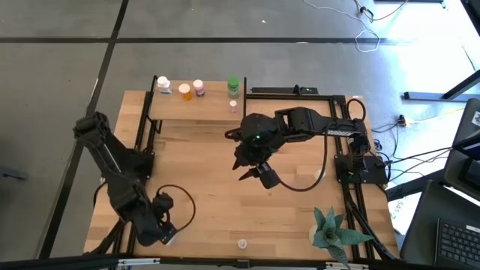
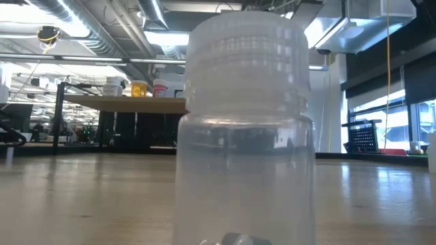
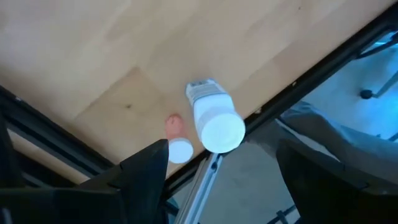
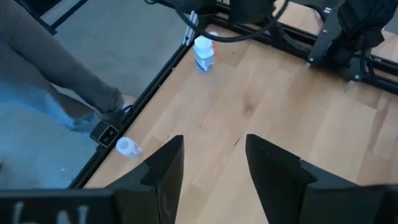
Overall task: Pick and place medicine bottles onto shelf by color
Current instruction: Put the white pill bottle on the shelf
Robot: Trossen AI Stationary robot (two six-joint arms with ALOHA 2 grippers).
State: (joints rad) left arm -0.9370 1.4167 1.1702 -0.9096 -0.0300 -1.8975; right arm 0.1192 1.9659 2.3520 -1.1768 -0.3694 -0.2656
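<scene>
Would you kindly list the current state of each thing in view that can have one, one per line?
Left gripper: open, empty, at the table's near left corner.
Right gripper: open, empty, over mid-table.
Shelf: carrying several upright bottles.
Green bottle: upright on the shelf, capped.
Clear bottle: upright on the table, capped.
White bottle: capped, beside a small pink bottle.

Matt light-wood shelf (image 1: 191,107); glossy clear plastic bottle (image 2: 245,129) (ribbed cap).

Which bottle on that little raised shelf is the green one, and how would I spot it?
Find the light wood shelf along the table's far edge. Bottles stand in a row on it: white, orange, pinkish. The green bottle stands toward the shelf's right end, larger than the rest, with a tiny pink bottle beside it.
</scene>
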